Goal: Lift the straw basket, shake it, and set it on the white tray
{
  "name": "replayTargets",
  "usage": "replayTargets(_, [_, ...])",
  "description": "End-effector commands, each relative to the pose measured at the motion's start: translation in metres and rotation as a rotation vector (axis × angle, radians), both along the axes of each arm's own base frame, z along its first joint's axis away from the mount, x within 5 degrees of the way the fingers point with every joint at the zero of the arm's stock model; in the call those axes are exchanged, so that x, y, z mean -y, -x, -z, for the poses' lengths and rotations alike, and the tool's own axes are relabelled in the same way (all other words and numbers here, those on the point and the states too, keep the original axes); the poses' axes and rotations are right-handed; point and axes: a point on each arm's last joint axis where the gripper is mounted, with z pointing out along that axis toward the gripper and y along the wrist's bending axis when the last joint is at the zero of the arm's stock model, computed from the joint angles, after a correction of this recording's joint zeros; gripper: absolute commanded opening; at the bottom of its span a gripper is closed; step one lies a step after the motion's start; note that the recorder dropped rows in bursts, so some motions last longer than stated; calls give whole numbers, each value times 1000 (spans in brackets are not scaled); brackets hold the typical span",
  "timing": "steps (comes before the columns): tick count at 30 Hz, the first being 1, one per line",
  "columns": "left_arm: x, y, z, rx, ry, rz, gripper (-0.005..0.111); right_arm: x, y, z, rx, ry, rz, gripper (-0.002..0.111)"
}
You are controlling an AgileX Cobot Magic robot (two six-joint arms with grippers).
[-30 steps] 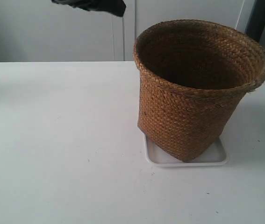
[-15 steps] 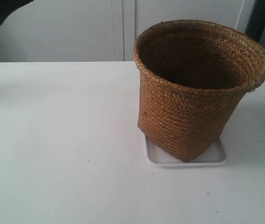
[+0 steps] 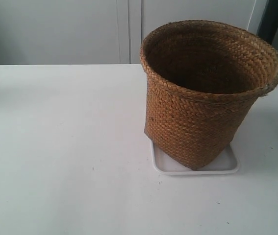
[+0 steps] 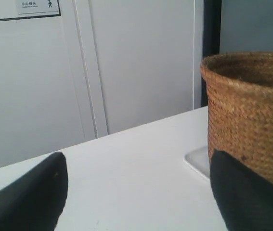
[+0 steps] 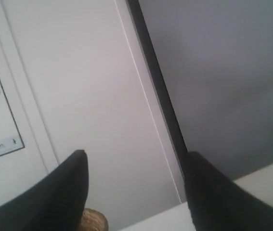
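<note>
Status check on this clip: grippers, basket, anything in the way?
Left gripper open, empty, apart from the straw basket. Right gripper open, empty. Basket upright on the white tray. Nothing in the way in view.

The left gripper has two thick black fingers with round tips and smooth, plain sides. The right gripper has two black fingers too, wide at the base and narrower at the tips.
</note>
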Motion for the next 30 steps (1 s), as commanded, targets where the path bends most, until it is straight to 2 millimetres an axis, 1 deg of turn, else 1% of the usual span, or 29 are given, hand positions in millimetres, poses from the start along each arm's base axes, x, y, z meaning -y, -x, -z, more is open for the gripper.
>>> replayTargets(1, [2,6,30,80,-59,48,82,2,-8,14,-110,-13,37,55])
replayTargets(3, [5,11,44,146,-112,93,82,3,-10,18,-147,-24,48,55])
replayTargets(5, [6,16,55,190,-126,119,82,4,-9,21,-179,-33,62,55])
replayTargets(7, [5,16,54,203,-118,116,82,5,-9,24,-209,-45,70,55])
replayTargets(13, [4,13,63,60,-92,103,82,6,-9,28,-246,-58,81,55])
replayTargets(18, [-1,12,83,-229,-34,52,82,6,-9,28,-246,-58,81,55])
replayTargets(20, [-3,12,89,-288,-67,33,82,6,-9,28,-246,-58,81,55])
replayTargets(22, [-4,13,94,-353,-60,13,82,6,-9,28,-246,-58,81,55])
replayTargets(27, [-6,13,98,-390,-90,0,82,6,-9,28,-246,-58,81,55])
replayTargets(30, [-5,13,96,-348,-112,13,82,6,-9,28,-246,-58,81,55])
